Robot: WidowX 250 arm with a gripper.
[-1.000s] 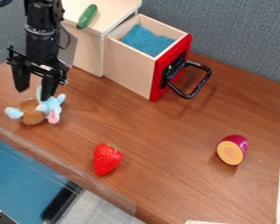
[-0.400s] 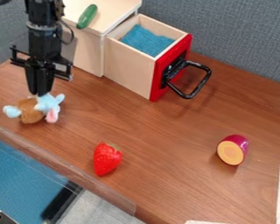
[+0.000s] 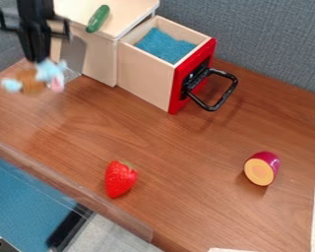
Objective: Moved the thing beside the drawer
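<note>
Carrying stage imo: black two-finger gripper (image 3: 39, 61) pinches the blue-and-brown plush toy (image 3: 32, 82), nearly closed; next, lower toward 4 o'clock, beside the red-fronted wooden drawer (image 3: 144, 75).

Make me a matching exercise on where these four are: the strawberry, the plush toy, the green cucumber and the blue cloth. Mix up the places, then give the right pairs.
Things:
1. Strawberry
2. Plush toy
3. Green cucumber
4. Blue cloth

Places:
A. On top of the cabinet
B. Inside the open drawer
C. On the brown tabletop
D. Held by the end effector

Right pairs: 1-C, 2-D, 3-A, 4-B
</note>
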